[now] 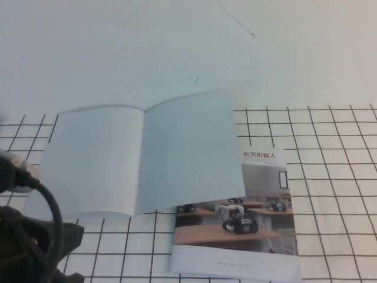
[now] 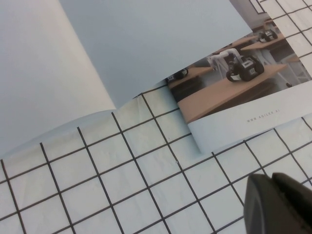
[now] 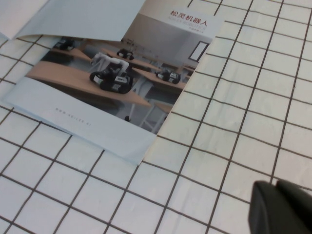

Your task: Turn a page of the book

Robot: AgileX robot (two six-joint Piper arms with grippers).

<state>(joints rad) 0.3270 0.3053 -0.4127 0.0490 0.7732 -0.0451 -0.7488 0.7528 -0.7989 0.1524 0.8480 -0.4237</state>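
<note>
The book [image 1: 141,159] is seen lying open on the grid cloth [image 1: 330,194], with two plain pale blue-white leaves facing up and the fold between them. The right leaf, the page [image 1: 191,153], is lifted off the cloth and its lower right part covers the upper left corner of a second brochure [image 1: 247,236]. This brochure shows a photo of robots on tables and a Chinese title, and it lies just beside the book, toward the robot and to the right. No photo grid is visible on the open leaves.

The left arm [image 1: 29,236] is seen at the lower left of the high view, near the left leaf but not touching it. The left gripper [image 2: 278,204] is seen only as a dark tip in its wrist view, above bare cloth; whether it is open cannot be told. The right gripper [image 3: 282,207] is held closed, with nothing in it, over bare cloth, apart from the brochure.
</note>
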